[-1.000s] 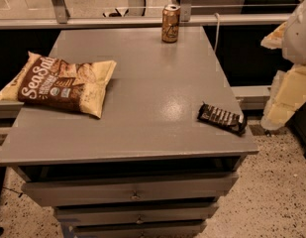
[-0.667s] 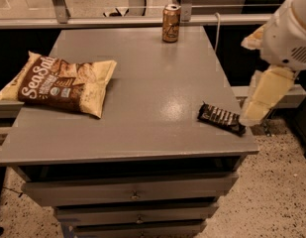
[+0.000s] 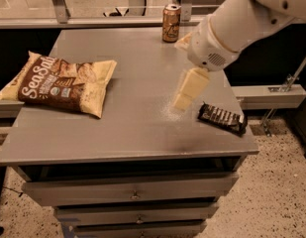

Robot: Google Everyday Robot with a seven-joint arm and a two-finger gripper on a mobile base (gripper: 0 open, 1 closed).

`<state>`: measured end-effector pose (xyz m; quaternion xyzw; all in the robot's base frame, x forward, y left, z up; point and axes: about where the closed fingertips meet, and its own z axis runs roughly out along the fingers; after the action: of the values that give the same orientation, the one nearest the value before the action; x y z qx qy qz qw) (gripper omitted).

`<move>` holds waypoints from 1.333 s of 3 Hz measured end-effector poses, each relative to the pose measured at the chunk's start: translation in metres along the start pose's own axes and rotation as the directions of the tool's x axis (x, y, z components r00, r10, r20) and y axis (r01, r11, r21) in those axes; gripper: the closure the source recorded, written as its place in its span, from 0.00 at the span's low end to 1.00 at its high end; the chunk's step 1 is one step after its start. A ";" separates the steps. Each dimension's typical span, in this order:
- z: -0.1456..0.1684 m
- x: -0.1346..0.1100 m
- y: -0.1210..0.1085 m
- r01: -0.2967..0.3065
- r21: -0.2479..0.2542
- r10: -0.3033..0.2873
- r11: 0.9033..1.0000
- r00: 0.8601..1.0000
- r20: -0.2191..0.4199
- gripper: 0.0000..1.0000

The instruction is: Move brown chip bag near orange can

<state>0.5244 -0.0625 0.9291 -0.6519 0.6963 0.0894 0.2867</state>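
Observation:
The brown chip bag lies flat on the left side of the grey table, its "Sea Salt" script facing up. The orange can stands upright at the table's far edge, right of centre. My gripper hangs from the white arm that comes in from the upper right. It is above the table's right half, well right of the bag and in front of the can. It holds nothing that I can see.
A small dark striped snack-bar wrapper lies near the table's front right corner, just right of the gripper. Drawers sit under the tabletop. A rail and window frames run behind the table.
The arm has swung in from the right edge, moving left over the table's right half. The bag, can and wrapper have not moved.

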 end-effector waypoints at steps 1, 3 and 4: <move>0.045 -0.045 -0.004 0.016 -0.029 -0.011 0.999 0.990 0.141 0.00; 0.057 -0.063 -0.007 0.018 -0.026 -0.013 1.000 0.981 0.195 0.00; 0.066 -0.086 -0.007 0.056 -0.035 -0.044 0.998 0.960 0.278 0.00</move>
<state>0.5490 0.0427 0.9212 -0.6563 0.6305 0.1874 0.3695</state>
